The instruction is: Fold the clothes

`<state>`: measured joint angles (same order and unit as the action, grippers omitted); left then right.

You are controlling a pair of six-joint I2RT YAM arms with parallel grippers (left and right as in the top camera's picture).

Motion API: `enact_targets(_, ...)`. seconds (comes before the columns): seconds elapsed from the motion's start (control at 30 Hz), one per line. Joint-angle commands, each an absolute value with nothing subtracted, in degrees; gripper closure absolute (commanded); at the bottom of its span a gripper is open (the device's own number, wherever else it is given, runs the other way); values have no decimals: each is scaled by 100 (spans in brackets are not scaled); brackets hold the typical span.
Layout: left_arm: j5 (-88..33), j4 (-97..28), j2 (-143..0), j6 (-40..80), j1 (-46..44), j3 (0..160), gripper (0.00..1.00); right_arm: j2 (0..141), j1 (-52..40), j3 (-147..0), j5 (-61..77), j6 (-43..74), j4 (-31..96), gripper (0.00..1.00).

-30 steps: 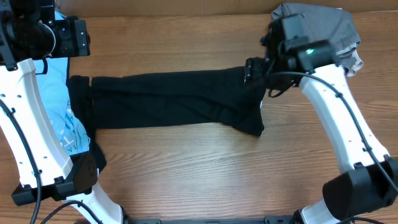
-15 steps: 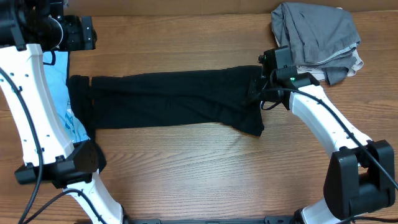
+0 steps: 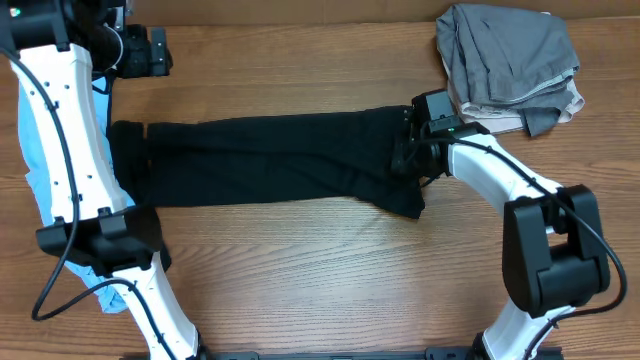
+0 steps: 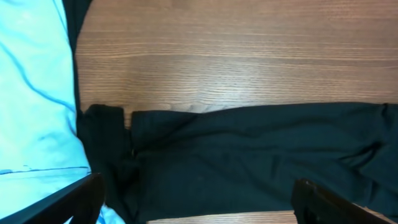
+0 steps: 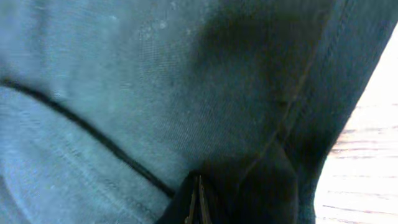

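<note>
The clothes in work are a long black garment [image 3: 270, 160] lying as a flat band across the table's middle. My right gripper [image 3: 405, 150] is down at its right end, jaws pressed together on a pinch of the black fabric [image 5: 124, 93], which puckers around the right gripper [image 5: 198, 183]. High at the back left, my left gripper [image 3: 155, 52] stands open and holds nothing. In the left wrist view the left gripper [image 4: 199, 208] hovers over the band's left end [image 4: 249, 155], fingers [image 4: 78, 199] wide apart. A light blue garment [image 3: 30, 150] lies under the left arm.
A crumpled grey garment [image 3: 510, 55] with a cream piece [image 3: 572, 100] beneath it sits at the back right corner. The light blue cloth [image 4: 34, 93] runs along the left edge, touching the black band's end. Bare wooden table [image 3: 300, 270] lies in front of the band.
My right gripper came down from beside the grey pile onto the black garment's right end and shut there. The left gripper shifted a little to the right along the back edge, staying open.
</note>
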<state>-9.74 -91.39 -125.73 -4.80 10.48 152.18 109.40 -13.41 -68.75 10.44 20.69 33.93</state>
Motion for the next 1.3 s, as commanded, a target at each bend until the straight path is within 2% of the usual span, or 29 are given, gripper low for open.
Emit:
enact_targets(0.0, -1059, -9122, -12820, -475, 1004, 15196, 0, 11155, -1210, -6823, 915, 2279, 3592, 96)
enact_targets(0.17, -1063, -9161, -13102, -475, 1004, 15194, 0, 11404, -945, -6820, 814, 2283, 3861, 96)
enact_targets(0.33, -1066, -9174, -13336, -541, 1004, 15187, 0, 11439, -257, -6820, 821, 2235, 3992, 96)
enact_targets(0.53, -1090, -9161, -13373, -565, 1002, 15170, 0, 11439, 408, -6827, 1107, 1752, 4021, 96)
enact_targets(0.67, -1568, -9168, -13378, -805, 1004, 15023, 0, 11434, 615, -6838, 1586, 1406, 3966, 95)
enact_targets(0.7, -1699, -9174, -13378, -878, 1002, 14951, 0, 11434, 617, -6840, 1623, 1402, 3970, 91)
enact_targets(0.77, -1820, -9216, -13378, -926, 998, 14680, 1, 11434, 617, -6845, 1640, 1409, 3983, 53)
enact_targets(0.8, -1798, -9214, -13378, -930, 987, 14490, 1, 11434, 617, -6845, 1671, 1411, 3977, 41)
enact_targets(0.83, -1782, -9192, -13378, -982, 976, 14271, 2, 11434, 617, -6845, 1686, 1413, 3975, 35)
enact_targets(0.93, -1782, -9078, -13378, -1076, 961, 13511, 5, 11434, 617, -6845, 1684, 1413, 3979, 29)
enact_targets(1.13, -1780, -8794, -13378, -1055, 961, 12337, 12, 11434, 620, -6845, 1682, 1409, 3977, 27)
enact_targets(1.27, -1640, -8381, -13378, -762, 961, 11817, 12, 11434, 617, -6845, 1682, 1409, 3983, 26)
